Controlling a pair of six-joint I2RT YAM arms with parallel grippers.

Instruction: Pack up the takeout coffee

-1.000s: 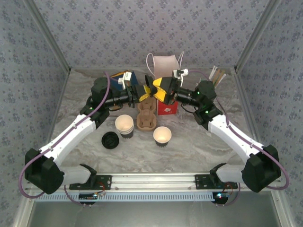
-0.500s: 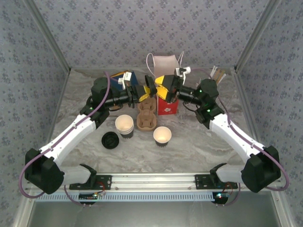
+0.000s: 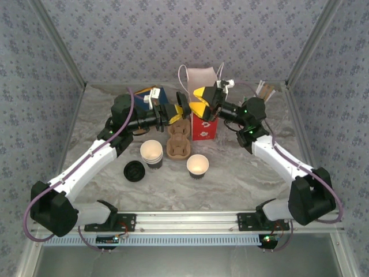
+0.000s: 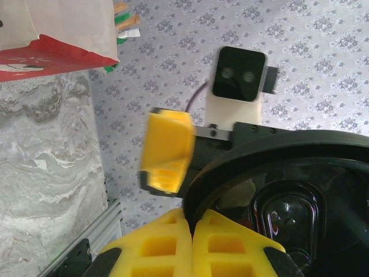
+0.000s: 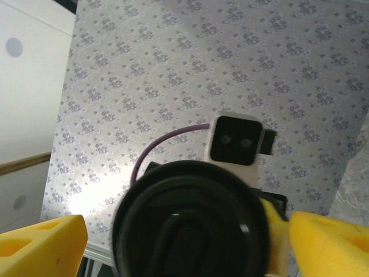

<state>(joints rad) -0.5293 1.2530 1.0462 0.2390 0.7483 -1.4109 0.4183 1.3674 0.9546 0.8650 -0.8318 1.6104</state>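
My left gripper [image 4: 190, 218] pinches the black lid [image 4: 300, 167] by its thin rim; my wide-open right gripper [image 5: 187, 236], closing crooked, could knock it loose.

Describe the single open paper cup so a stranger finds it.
Find the red-and-white paper bag at the back, then the brown cardboard carrier before it. The cup stands at the carrier's near right corner; the other cups stand left, beside a black lid.

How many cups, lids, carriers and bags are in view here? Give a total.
Lidless paper cups: 2
Black lids: 2, one on the table at, one in the left fingers
Cardboard cup carrier: 1
Paper bag: 1
Total: 6, counting any stack as one
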